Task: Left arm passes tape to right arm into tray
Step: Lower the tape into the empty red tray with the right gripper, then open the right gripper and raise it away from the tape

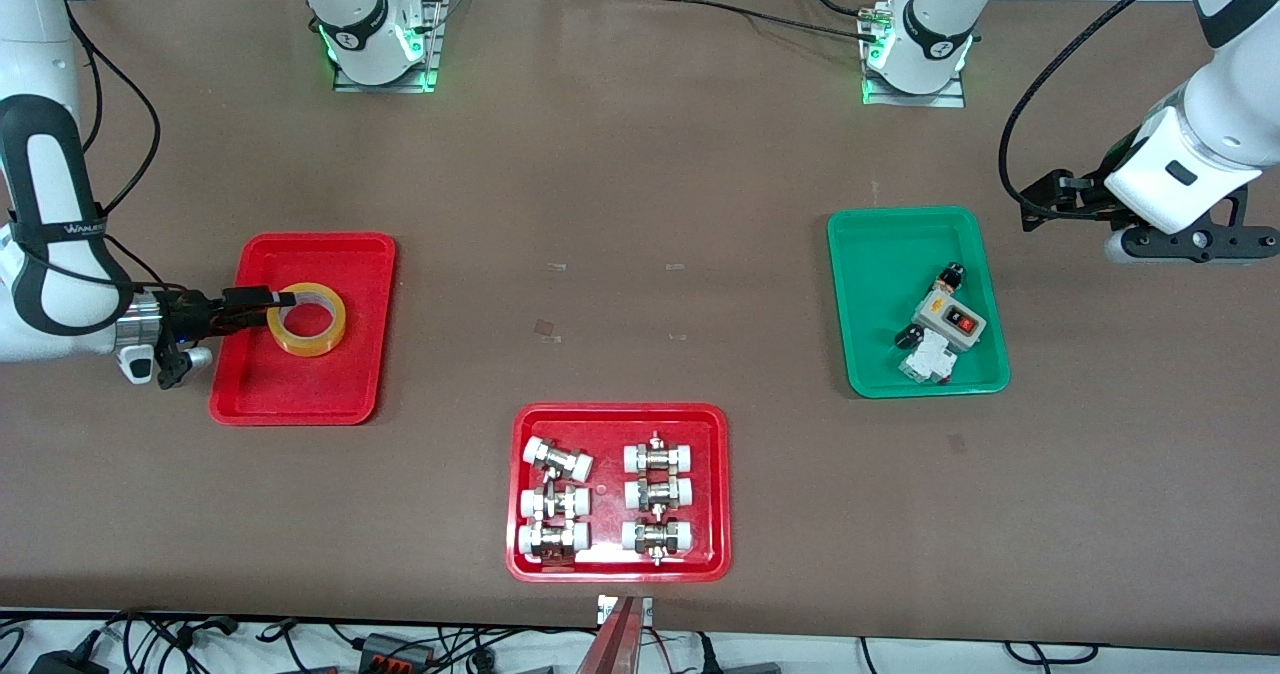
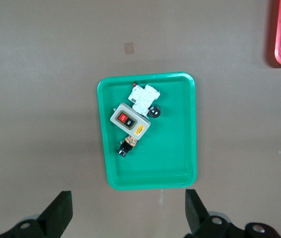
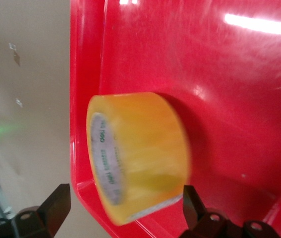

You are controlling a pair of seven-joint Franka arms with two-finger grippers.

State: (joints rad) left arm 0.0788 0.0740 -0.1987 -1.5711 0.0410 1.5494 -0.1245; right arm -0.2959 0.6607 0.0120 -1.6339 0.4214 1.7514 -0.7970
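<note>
The tape point(image 1: 307, 319) lies in the tray point(image 1: 350, 254); the right gripper point(image 1: 275, 299), jaws spread, should be lifted straight clear; the left gripper point(image 2: 128, 213) waits unclenched over bare table beside the green tray point(image 1: 880, 244).

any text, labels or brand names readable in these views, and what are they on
"WANJIECO", roughly, only partly legible: white lettering on the black band of the right arm.
Print on the white inner core of the tape: blurred, unreadable.
Yellow sticker on the grey switch box in the green tray: too small to read.

Right gripper point(image 1: 285, 300) fingers spread; left gripper point(image 2: 128, 213) raised, fingers apart.
</note>
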